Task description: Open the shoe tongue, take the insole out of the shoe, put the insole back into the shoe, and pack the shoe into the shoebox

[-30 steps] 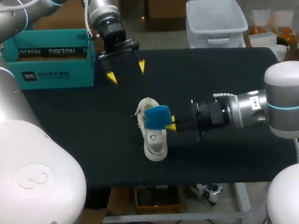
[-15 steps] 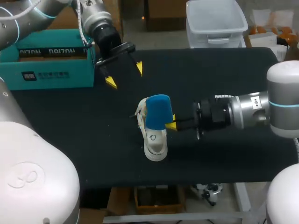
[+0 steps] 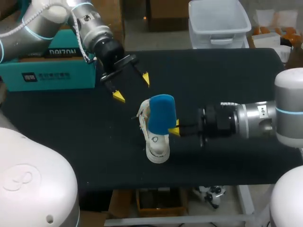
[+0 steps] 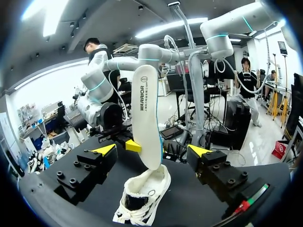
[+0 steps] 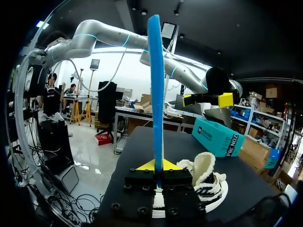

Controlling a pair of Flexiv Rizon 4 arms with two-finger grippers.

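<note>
Blue foam marks the insole [image 3: 161, 113], clamped near its lower end between the closed yellow tips of the right gripper [image 3: 175, 128] and standing upright. The white shoe [image 3: 156, 144] lies on the black table [image 3: 227, 80] directly below the insole and just beside this gripper. Whether the insole's lower end touches the shoe's opening cannot be told.

Farther off, the left gripper [image 3: 132, 87] hangs above the table with its fingers spread wide and nothing between them, between the shoe and the teal shoebox [image 3: 52, 71] at the far left corner.

The head view shows the insole's blue face. The left wrist view shows its white printed side and the shoe's laces. The right wrist view shows it edge-on as a thin blue strip, with the shoe's fleecy lining ahead.
</note>
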